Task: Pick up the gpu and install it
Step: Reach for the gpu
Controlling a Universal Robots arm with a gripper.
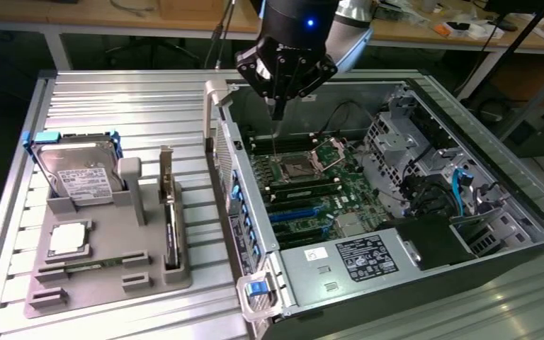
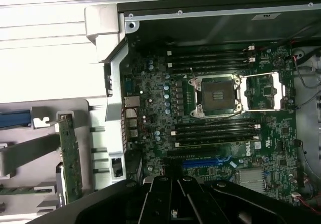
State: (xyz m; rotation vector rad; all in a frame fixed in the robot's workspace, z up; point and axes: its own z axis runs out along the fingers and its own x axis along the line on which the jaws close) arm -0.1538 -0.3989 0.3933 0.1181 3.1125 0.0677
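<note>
The gpu (image 1: 168,212) stands on its edge in a slot of the grey holder (image 1: 111,280), on the exterior view's left of the open computer case (image 1: 499,234). In the wrist view its green board (image 2: 70,156) shows edge-on beside the case wall. My gripper (image 1: 276,112) hangs above the motherboard (image 1: 310,191), well apart from the gpu. Its fingers (image 2: 161,194) are shut together with nothing between them. A blue expansion slot (image 2: 205,161) lies on the board close to the fingertips.
The grey holder also carries a silver hard drive (image 1: 78,177) and a small square CPU chip (image 1: 69,239). Inside the case are the open CPU socket (image 2: 218,96), memory slots, a power supply (image 1: 367,258) and drive cages with cables (image 1: 461,191).
</note>
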